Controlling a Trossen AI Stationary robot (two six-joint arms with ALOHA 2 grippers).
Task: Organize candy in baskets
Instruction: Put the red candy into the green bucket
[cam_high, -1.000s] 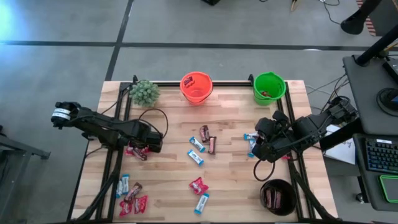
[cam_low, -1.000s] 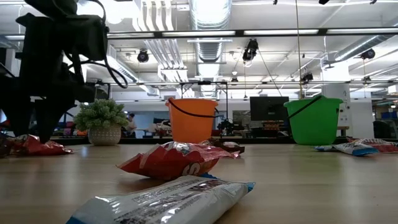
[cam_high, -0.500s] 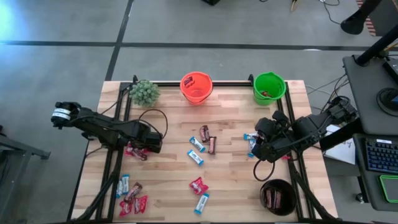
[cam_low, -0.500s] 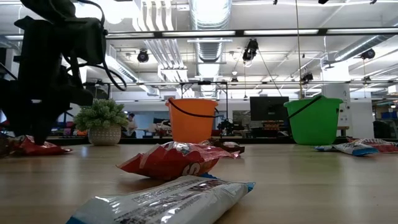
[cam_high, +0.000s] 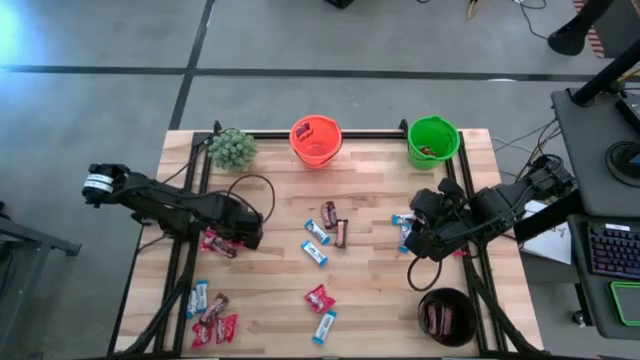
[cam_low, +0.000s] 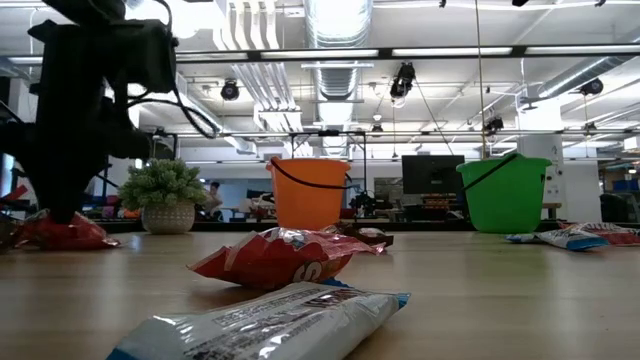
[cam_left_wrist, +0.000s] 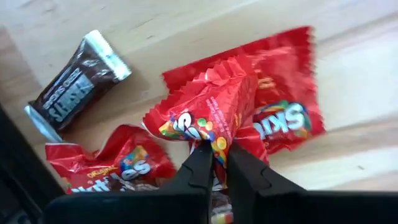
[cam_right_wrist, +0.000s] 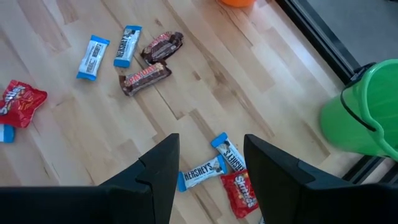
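My left fingers (cam_left_wrist: 214, 163) are clenched on a red candy (cam_left_wrist: 208, 115), pinching its wrapper near the counter's (cam_high: 380, 290) left edge, about halfway along. Two more red packets (cam_left_wrist: 283, 109) lie under and beside it, and a brown bar (cam_left_wrist: 74, 87) sits just off to one side. My right fingers (cam_right_wrist: 208, 171) are spread apart and grasp nothing; they hover near the right edge over two blue bars (cam_right_wrist: 211, 163) and a red packet (cam_right_wrist: 239, 191). The orange basket (cam_high: 315, 140) and green basket (cam_high: 433, 141) stand at the far edge, the black basket (cam_high: 446, 316) at the near right corner with bars inside. More candy lies mid-counter, and a small heap (cam_high: 212, 315) sits by the near left corner. A fuzzy plant (cam_high: 232, 148) stands at the far left corner.
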